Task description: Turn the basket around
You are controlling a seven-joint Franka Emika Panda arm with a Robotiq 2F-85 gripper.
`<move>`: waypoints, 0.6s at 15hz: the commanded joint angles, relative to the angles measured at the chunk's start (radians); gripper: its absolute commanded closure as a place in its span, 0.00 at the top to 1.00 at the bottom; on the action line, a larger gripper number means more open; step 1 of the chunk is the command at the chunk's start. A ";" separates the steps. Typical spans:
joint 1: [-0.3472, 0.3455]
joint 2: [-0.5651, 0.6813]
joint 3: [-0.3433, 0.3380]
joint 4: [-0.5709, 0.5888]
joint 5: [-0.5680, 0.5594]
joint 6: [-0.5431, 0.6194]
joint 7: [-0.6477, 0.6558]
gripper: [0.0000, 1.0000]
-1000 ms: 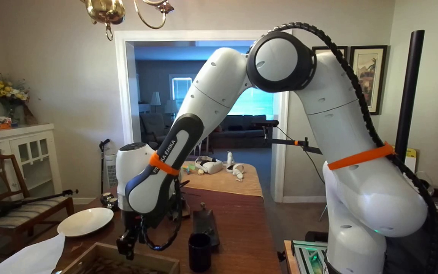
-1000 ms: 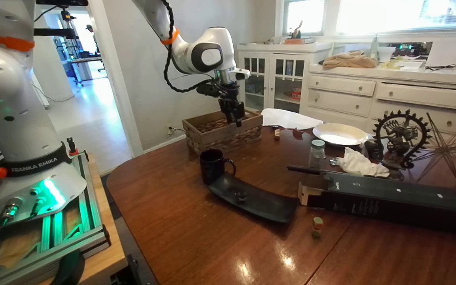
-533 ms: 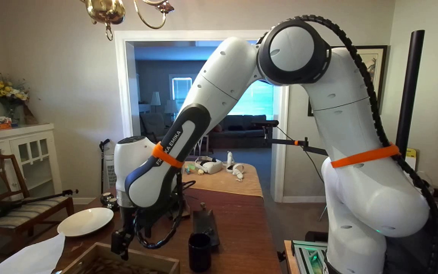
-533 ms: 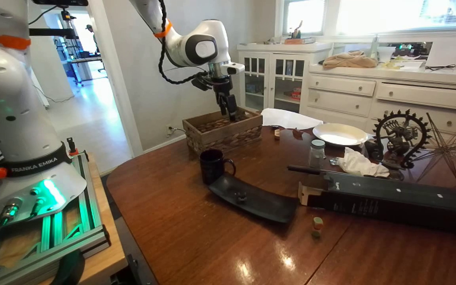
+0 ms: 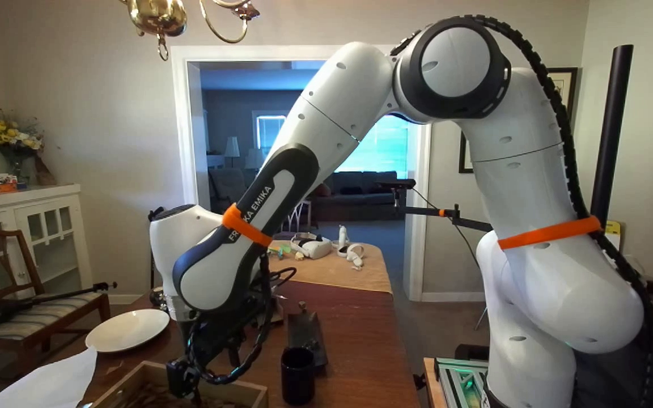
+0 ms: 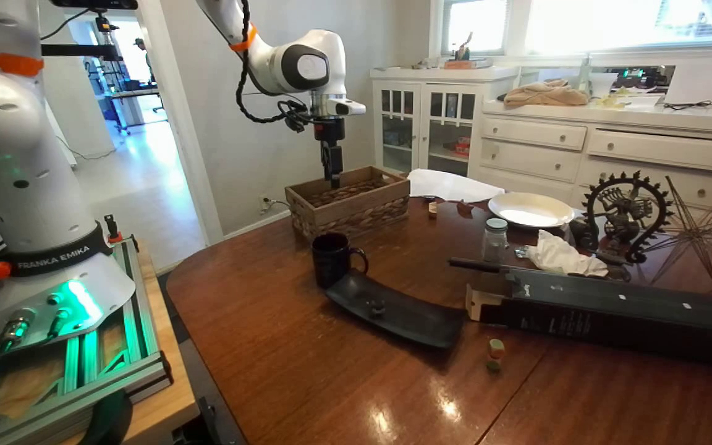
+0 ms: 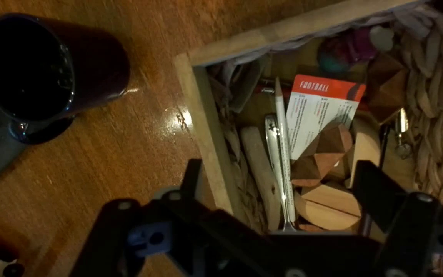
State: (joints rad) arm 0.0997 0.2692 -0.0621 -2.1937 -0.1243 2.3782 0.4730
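Watching the basket (image 6: 365, 207), loaded with loose pieces (image 7: 317, 157) near an edge of the tabletop (image 6: 257, 278), I see my tool (image 7: 277, 167) spread, gripping nothing, its jaws flanking one wall in the wrist view. An off-centre pinch could let the basket slip or skid off; swinging too wide could knock a corner into the dark mug (image 6: 330, 262) nearby.

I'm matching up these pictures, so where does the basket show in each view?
In an exterior view, the basket is at the bottom, left of centre, cut off.
In an exterior view, the basket is near the centre.
In the wrist view, the basket fills much of the right side.
Landmark in all three: the dark mug, near the basket.
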 commanded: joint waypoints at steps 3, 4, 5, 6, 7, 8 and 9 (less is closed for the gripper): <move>0.056 -0.053 0.005 -0.039 -0.066 -0.028 0.162 1.00; 0.063 -0.055 0.009 -0.045 -0.076 -0.024 0.186 1.00; 0.070 -0.053 0.010 -0.048 -0.090 -0.012 0.223 1.00; 0.075 -0.051 0.013 -0.046 -0.100 -0.013 0.247 1.00; 0.052 -0.032 0.021 -0.014 -0.064 -0.036 0.183 1.00; 0.058 -0.032 0.024 -0.016 -0.071 -0.036 0.203 1.00; 0.061 -0.032 0.025 -0.016 -0.074 -0.036 0.215 1.00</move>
State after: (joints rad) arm 0.1723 0.2374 -0.0480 -2.2114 -0.1954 2.3447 0.6864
